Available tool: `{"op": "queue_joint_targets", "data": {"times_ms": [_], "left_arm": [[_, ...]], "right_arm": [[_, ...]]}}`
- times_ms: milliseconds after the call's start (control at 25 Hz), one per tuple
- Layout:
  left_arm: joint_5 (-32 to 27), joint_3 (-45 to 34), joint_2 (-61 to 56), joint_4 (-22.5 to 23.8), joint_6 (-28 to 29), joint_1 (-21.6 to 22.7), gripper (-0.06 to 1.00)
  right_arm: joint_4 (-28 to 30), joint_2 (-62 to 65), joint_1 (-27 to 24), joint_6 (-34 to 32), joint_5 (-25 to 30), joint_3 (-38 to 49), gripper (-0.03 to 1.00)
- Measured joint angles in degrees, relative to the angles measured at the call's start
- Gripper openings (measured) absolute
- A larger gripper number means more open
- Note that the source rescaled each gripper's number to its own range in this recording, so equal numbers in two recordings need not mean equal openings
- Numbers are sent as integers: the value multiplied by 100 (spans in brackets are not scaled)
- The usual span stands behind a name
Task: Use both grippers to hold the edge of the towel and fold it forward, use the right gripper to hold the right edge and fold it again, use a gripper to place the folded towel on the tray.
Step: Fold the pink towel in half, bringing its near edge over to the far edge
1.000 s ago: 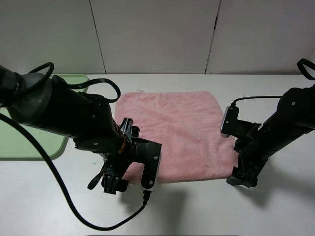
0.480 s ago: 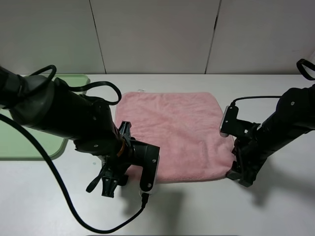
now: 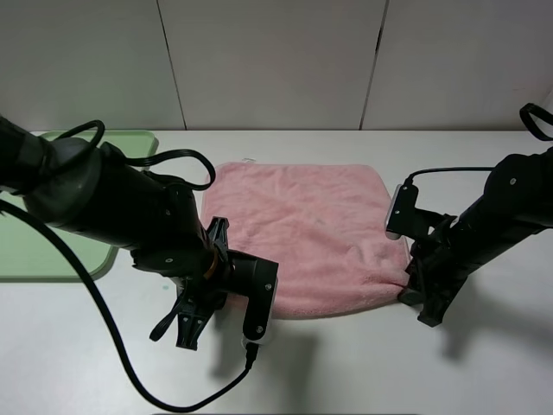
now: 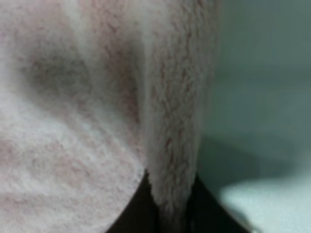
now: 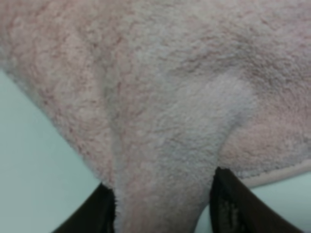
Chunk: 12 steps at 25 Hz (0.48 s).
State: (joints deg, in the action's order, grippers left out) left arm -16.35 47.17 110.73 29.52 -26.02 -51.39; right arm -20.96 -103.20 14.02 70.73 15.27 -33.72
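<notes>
The left arm comes in from the left edge of the worktop (image 3: 346,372), bulky and bent low, its forearm crossing the near-right corner of the tray (image 3: 134,143) and its wrist turned down at the near-left corner of the towel (image 3: 302,216). The left gripper (image 3: 194,316) is mostly hidden under the wrist in the high view. The left wrist view shows the left gripper (image 4: 170,216) with its jaws closed tight on a thin ridge of pink plush, the cloth standing up between the two dark fingers.

The right arm reaches in from the right edge, elbow raised and forearm sloping down to the towel's near-right corner. The right gripper (image 3: 413,294) meets the cloth there, and the corner is puckered toward it. In the right wrist view the right gripper (image 5: 165,211) has its jaws at a middling gap, filled from finger to finger by a thick bunched fold, with the stitched hem (image 5: 282,174) running off to one side.

The towel lies spread in the middle of the worktop, flat apart from the two pinched near corners. Its far edge runs close to the worktop's far edge, and its left edge is near the tray without touching it. The tray sits at the left edge, largely covered by the left arm and a black cable (image 3: 104,328).

The strip along the worktop's near edge is bare apart from the cable's loop, and bare surface shows beyond the right arm and along the far-right corner.
</notes>
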Motion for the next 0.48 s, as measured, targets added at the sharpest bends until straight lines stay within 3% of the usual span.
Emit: {"op": "queue_joint_targets", "data": {"times_ms": [200, 240, 480], "left_arm": [[-37, 0, 6, 7, 0, 0, 1], [-45, 0, 6, 7, 0, 0, 1], [-87, 0, 6, 7, 0, 0, 1]], "right_arm": [[110, 45, 0, 11, -46, 0, 4], [138, 81, 0, 11, -53, 0, 0], [305, 344, 0, 16, 243, 75, 0]]}}
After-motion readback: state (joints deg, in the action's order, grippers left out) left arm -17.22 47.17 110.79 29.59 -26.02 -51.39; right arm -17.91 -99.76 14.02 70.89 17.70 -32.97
